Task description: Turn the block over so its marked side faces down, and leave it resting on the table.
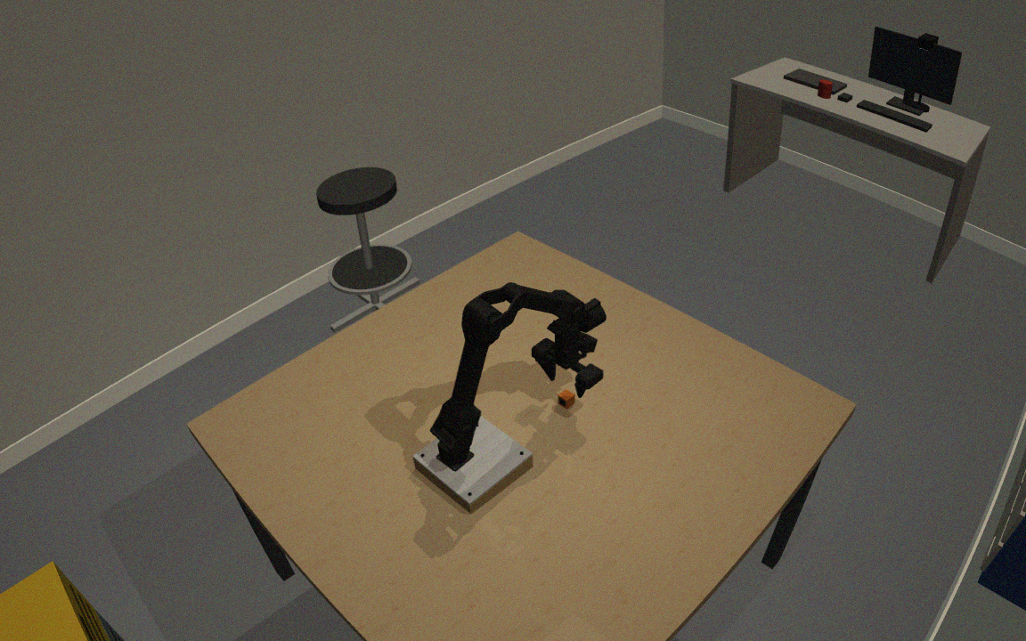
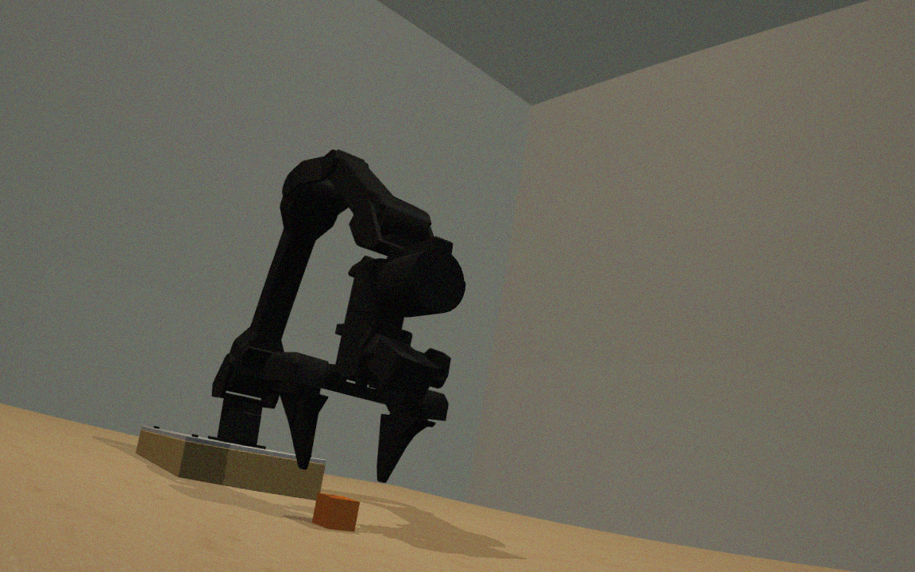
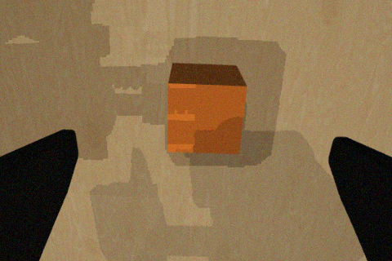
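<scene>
An orange block [image 3: 207, 117] sits on the table [image 3: 327, 0]. Its far side looks dark brown. Two black jaws stand wide apart, low on each side. Shadows fall across it.

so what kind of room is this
Likely an office or lab: a wooden table with the arm bolted on, a desk with a monitor and keyboards, and a stool by the wall.

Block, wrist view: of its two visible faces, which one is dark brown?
The narrow face along the upper edge of the block in the picture. The larger face below it is bright orange, partly shadowed.
</scene>
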